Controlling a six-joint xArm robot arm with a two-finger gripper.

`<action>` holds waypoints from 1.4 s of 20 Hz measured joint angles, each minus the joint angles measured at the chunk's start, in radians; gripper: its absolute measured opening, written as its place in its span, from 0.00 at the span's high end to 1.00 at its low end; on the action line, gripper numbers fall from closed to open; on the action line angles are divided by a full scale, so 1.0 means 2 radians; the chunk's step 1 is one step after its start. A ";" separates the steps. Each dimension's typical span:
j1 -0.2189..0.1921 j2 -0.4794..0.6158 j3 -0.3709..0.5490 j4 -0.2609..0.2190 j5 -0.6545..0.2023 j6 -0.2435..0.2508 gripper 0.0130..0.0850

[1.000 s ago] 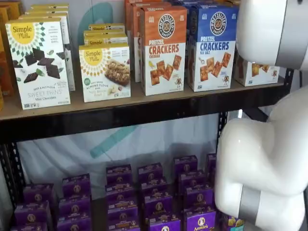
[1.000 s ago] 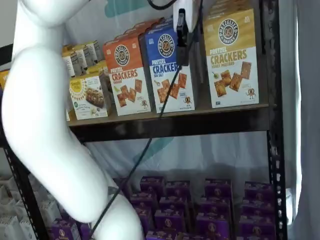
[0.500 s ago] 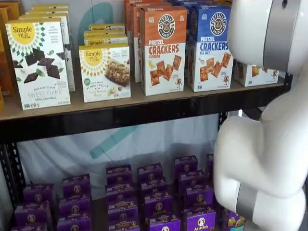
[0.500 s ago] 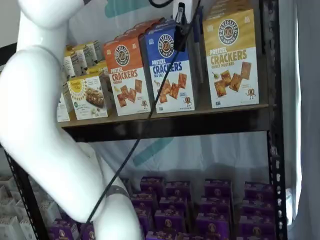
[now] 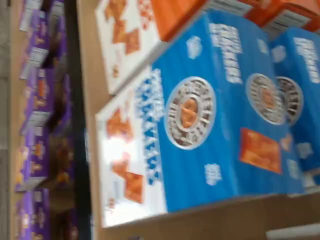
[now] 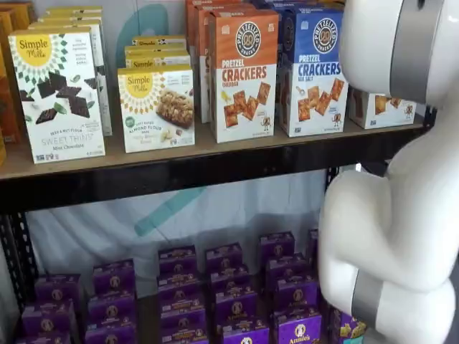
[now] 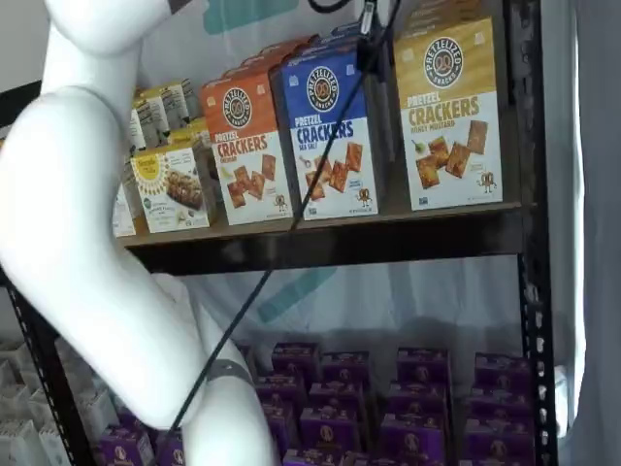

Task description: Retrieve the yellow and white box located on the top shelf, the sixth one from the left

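The yellow and white box stands upright at the right end of the top shelf, next to the blue-topped carton. In a shelf view only its white lower part shows behind my white arm. My gripper hangs from the view's top edge in front of the gap between the blue-topped carton and the yellow box. Only a dark finger tip and the cable show, so I cannot tell whether it is open. The wrist view shows the blue-topped carton close up, not the yellow box.
An orange-topped pretzel carton and Simple Mills boxes stand further left on the top shelf. Purple boxes fill the lower level. A black upright borders the shelf's right side. My arm hides much of the left of a shelf view.
The gripper has risen towards the top edge and shifted slightly right, towards the yellow box. Its white body has left the view. The boxes have not moved.
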 joint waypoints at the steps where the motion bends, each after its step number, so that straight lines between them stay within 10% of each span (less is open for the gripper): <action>1: 0.001 0.005 -0.003 0.003 -0.011 -0.002 0.00; 9: 0.035 0.031 -0.007 -0.030 -0.100 -0.031 0.00; 28: 0.112 0.107 -0.100 -0.180 -0.072 0.008 0.00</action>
